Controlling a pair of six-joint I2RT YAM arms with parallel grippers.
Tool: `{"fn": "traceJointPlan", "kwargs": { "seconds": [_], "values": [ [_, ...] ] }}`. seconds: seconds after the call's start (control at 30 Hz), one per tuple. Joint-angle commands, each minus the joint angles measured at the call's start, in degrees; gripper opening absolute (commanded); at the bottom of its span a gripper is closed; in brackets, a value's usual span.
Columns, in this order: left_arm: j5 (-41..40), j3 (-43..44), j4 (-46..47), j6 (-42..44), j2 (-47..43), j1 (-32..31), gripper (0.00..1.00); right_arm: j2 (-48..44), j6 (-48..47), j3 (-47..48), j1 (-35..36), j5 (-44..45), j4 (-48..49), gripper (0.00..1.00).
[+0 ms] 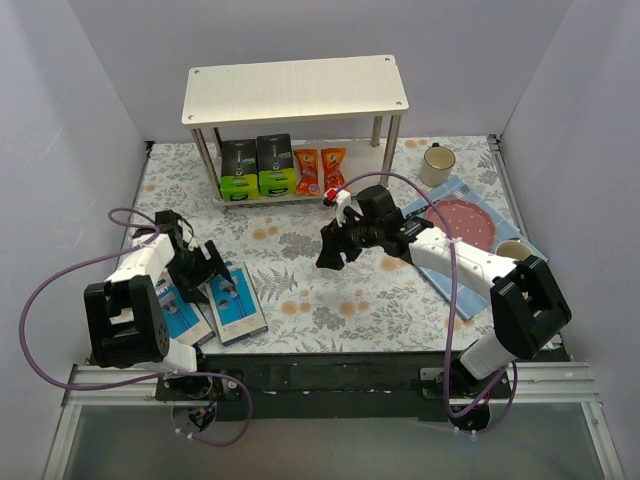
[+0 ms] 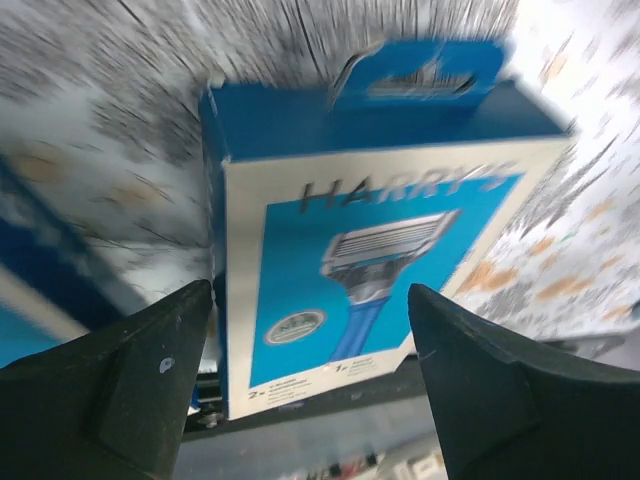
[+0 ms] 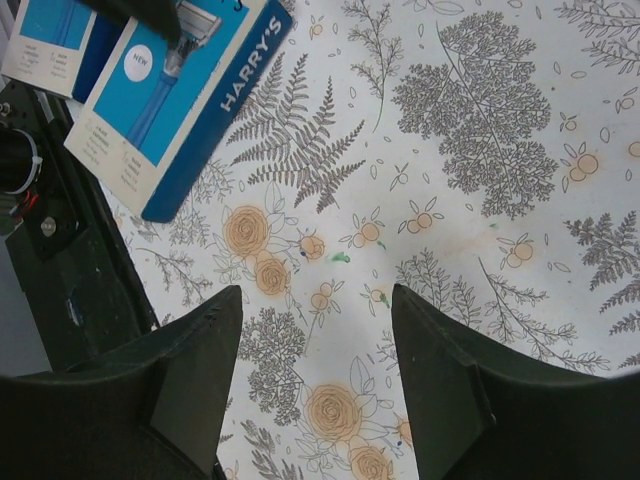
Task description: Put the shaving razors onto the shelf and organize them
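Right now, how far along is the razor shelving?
Done: both black boxes and both orange packets stand on the shelf's lower tier. In hand: the left gripper hangs open over one blue box, not gripping it; the right gripper is open and empty. Left: that box and the second blue box lie on the table.

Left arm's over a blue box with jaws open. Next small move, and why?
Likely lower the left gripper slightly and shut on the blue-and-white box: its open fingers straddle the box's sides, not gripping. The black packs and orange packets sit on the lower tier of the shelf; this box and the other blue box lie off it. The right gripper is open and empty.
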Motion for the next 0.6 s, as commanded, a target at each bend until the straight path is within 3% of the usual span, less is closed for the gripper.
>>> {"fn": "traceJointPlan", "kwargs": {
  "seconds": [0.0, 0.1, 0.2, 0.33, 0.37, 0.47, 0.5, 0.57],
  "values": [
    [9.9, -4.2, 0.9, 1.1, -1.0, -5.2, 0.78, 0.8, -1.4, 3.1, 0.0, 1.0, 0.3, 0.69],
    [22.8, -5.3, 4.5, -1.8, 0.4, -10.9, 0.78, 0.9, -2.6, 3.1, -0.1, 2.4, -0.4, 0.70],
    [35.9, -5.9, 14.0, -9.1, 3.9, -16.0, 0.78, 0.8, -3.6, 3.0, -0.3, 2.9, -1.7, 0.70],
    [48.2, -0.4, 32.6, -20.9, 10.3, -22.3, 0.81, 1.3, -5.4, 2.7, -0.3, 2.3, -3.0, 0.70],
    [50.5, 3.8, 34.3, -22.4, 11.5, -22.7, 0.98, 1.4, -6.0, 2.7, -0.4, 2.3, -3.4, 0.70],
    [51.6, 13.7, 27.4, -16.9, 14.1, -22.3, 0.98, 1.3, -6.5, 2.4, -0.2, 1.8, -4.3, 0.70],
    [48.2, 15.9, 23.9, -9.0, 14.1, -22.0, 0.98, 1.2, -6.6, 2.1, -0.1, 1.2, -4.5, 0.70],
    [41.2, 18.1, 15.1, -1.5, 13.0, -21.8, 0.98, 0.6, -7.5, 0.1, 0.7, 0.8, -4.3, 0.70]
  ]
}}
